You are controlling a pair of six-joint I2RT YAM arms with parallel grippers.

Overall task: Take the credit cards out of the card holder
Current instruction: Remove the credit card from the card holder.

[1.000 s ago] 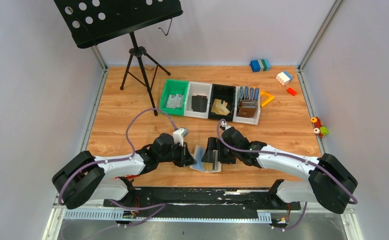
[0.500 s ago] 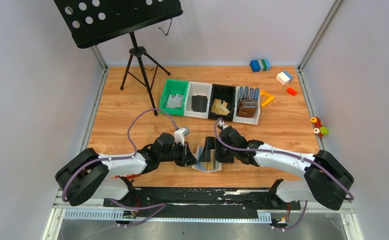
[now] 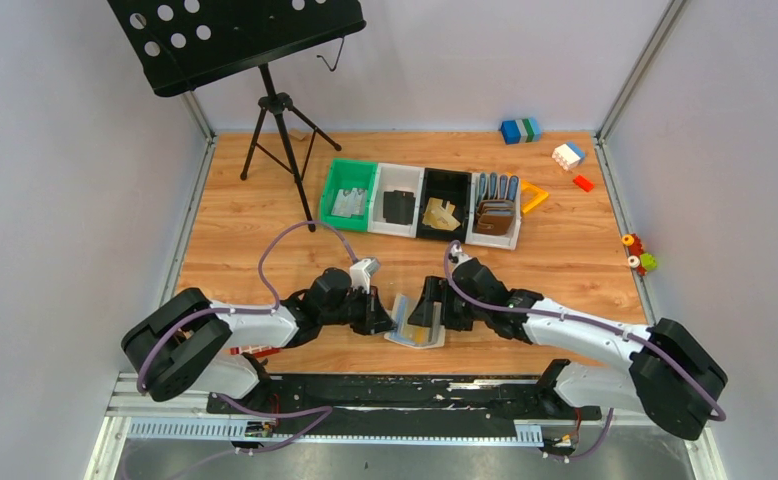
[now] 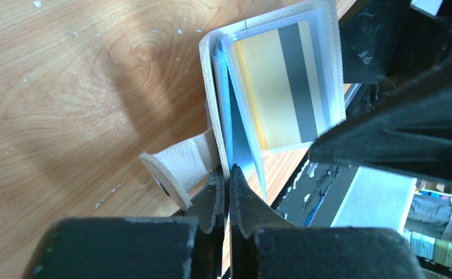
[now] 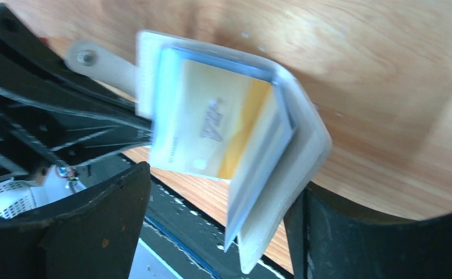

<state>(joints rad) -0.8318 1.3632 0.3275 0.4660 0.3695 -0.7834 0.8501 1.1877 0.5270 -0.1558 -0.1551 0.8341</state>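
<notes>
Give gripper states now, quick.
Left gripper: shut on the card holder.
Right gripper: open, straddling the card holder.

Matt, suede-like card holder (image 4: 210, 99), glossy gold card (image 4: 264, 93) behind clear plastic, smooth wood-grain table (image 4: 67, 87).

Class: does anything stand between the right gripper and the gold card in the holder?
Only the clear sleeve of the card holder, over the gold card. Nothing else visible separates that card from the right gripper; the left gripper pinches a page aside.
</notes>
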